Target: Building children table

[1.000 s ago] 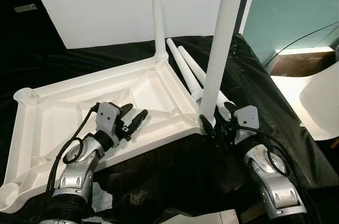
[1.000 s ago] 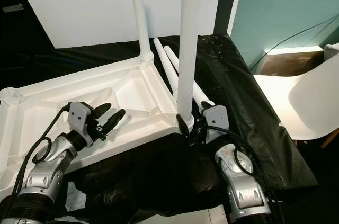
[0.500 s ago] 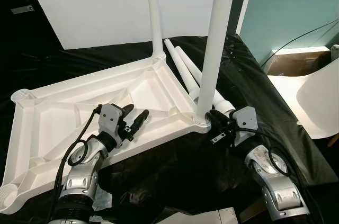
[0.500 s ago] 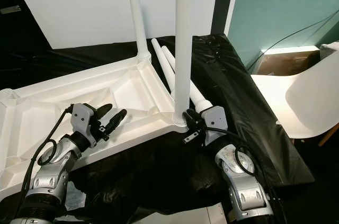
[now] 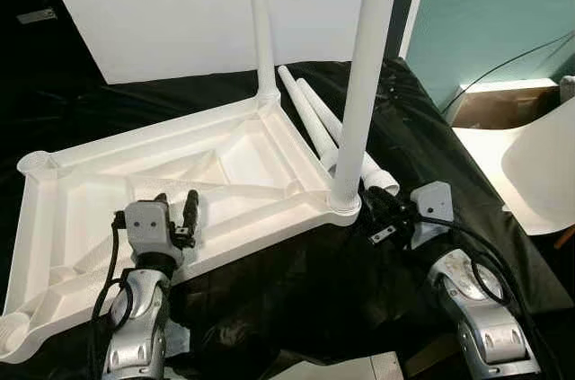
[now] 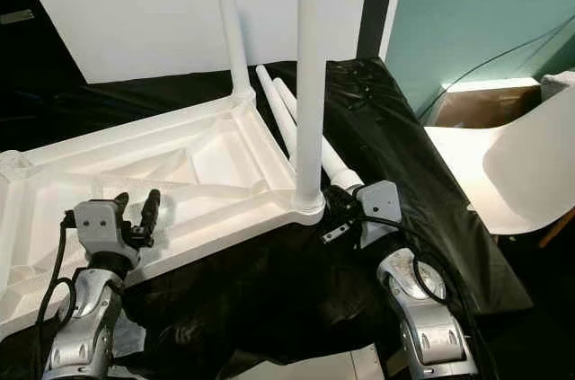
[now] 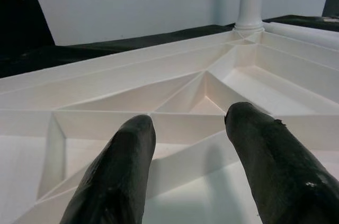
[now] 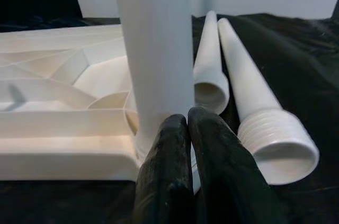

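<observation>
**Tabletop half built: two legs up, two waiting**

Tabletop (image 5: 180, 173) is lying upside down on black sheeting (image 5: 422, 128), two fitted legs (image 5: 359, 83) standing upright. Two loose legs (image 5: 314, 115) are lying beside it, seemingly awaiting fitting. Left gripper (image 5: 175, 209) is hovering spread and empty; right gripper (image 8: 188, 144) is sitting pinched together, empty, at the nearer leg's base.

A plain white tabletop (image 5: 225, 160) and white legs (image 5: 359, 83) are lying on a black sheet (image 5: 296, 281); at three o'clock, a teal wall (image 5: 494, 12) is showing.
</observation>
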Robot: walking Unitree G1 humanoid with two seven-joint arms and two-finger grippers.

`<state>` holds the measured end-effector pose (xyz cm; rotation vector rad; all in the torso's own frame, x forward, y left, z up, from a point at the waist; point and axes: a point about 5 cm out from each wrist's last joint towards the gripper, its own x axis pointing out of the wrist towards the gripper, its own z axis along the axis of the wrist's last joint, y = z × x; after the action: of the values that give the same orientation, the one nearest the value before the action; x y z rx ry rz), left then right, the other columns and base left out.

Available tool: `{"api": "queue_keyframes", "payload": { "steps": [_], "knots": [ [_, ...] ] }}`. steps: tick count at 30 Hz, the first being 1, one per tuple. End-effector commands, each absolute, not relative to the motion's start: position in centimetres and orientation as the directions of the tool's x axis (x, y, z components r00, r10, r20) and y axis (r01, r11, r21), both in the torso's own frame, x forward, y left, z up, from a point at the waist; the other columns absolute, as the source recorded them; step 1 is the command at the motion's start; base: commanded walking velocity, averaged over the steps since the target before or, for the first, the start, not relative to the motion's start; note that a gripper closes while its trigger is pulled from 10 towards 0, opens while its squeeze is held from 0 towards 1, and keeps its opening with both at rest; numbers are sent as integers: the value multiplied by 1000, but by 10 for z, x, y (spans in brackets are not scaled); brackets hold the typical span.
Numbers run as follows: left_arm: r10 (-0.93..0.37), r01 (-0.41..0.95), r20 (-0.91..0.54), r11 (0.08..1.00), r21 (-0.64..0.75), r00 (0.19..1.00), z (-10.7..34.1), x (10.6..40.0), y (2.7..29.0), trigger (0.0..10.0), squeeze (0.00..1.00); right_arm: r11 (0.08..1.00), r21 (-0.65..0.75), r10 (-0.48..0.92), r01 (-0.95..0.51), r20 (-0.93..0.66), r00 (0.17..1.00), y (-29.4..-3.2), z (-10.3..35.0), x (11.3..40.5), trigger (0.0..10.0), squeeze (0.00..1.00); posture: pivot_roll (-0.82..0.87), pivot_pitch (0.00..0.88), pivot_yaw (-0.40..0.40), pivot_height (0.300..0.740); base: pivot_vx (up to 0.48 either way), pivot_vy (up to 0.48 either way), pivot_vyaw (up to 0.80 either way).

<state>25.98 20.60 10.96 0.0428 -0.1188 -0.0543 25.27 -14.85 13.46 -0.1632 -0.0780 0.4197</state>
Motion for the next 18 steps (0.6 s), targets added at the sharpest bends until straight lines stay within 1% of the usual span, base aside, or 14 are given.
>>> {"api": "queue_keyframes", "payload": {
  "steps": [1,3,6,13,15,16,18],
  "knots": [
    [-41,35,111,998,57,993,110,256,209,10000,0,895,-146,427,-421,11,904,-146,128,251,10000,0,-37,0,34,740,0,0,0],
    [-54,48,133,998,52,990,114,252,208,10000,0,898,-148,420,-414,13,908,-146,128,252,10000,0,-36,0,32,740,0,0,0],
    [-39,33,152,999,42,988,119,245,202,10000,0,901,-154,411,-405,13,911,-147,128,251,10000,0,-36,0,31,740,0,0,0],
    [-51,46,136,998,41,989,117,239,198,10000,0,892,-165,424,-422,-20,905,-148,125,252,10000,0,-34,0,26,740,0,0,0],
    [-106,105,90,994,21,990,111,235,193,10000,0,871,-166,457,-463,-72,886,-146,120,253,10000,0,-26,0,21,740,0,0,0],
    [-106,105,90,994,21,990,111,235,193,10000,0,871,-166,457,-463,-72,886,-146,120,253,10000,0,-26,0,21,740,0,0,0],
    [-173,171,48,985,30,984,108,236,193,10000,0,845,-168,498,-508,-103,861,-140,117,257,10000,0,-16,0,16,740,0,0,0]
  ]
}}
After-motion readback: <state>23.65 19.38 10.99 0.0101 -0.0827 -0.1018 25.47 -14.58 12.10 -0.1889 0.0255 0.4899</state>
